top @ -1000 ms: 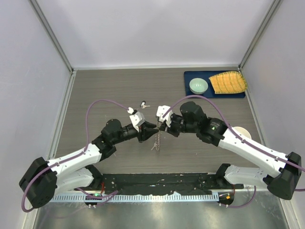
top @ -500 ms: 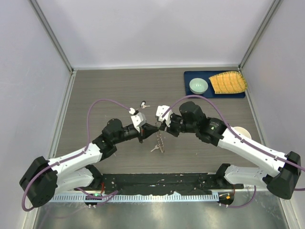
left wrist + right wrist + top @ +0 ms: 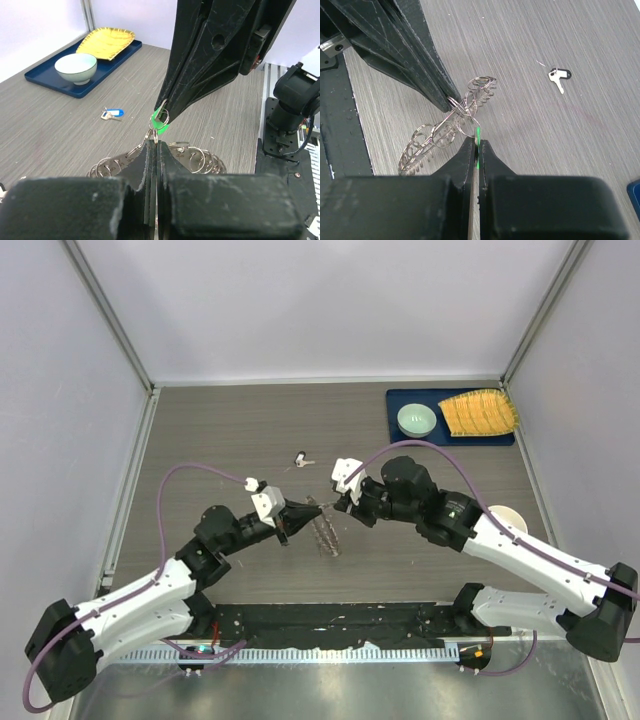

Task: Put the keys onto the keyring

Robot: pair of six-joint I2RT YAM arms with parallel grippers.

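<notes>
Green key (image 3: 160, 121) is up off the table (image 3: 200, 440), pinched tight in the right gripper (image 3: 475, 142), right against the bristly keyring (image 3: 445, 132). Left gripper (image 3: 152, 145) is clamped shut on the ring's rim. Blue key (image 3: 112, 114) lies on the table, well apart.

The surface (image 3: 220, 440) is grey-brown with fine wood-grain streaks. The keyring (image 3: 445, 132) is bright silver. The green-headed key (image 3: 160, 121) is vivid green. The blue-headed key (image 3: 114, 113) has a silver blade. The left fingers (image 3: 136, 172) and right fingers (image 3: 462, 162) are matte black, scuffed pale. The tray (image 3: 396, 400) is navy, the bowl (image 3: 416, 420) pale green, and the ribbed plate (image 3: 478, 412) yellow-orange.
</notes>
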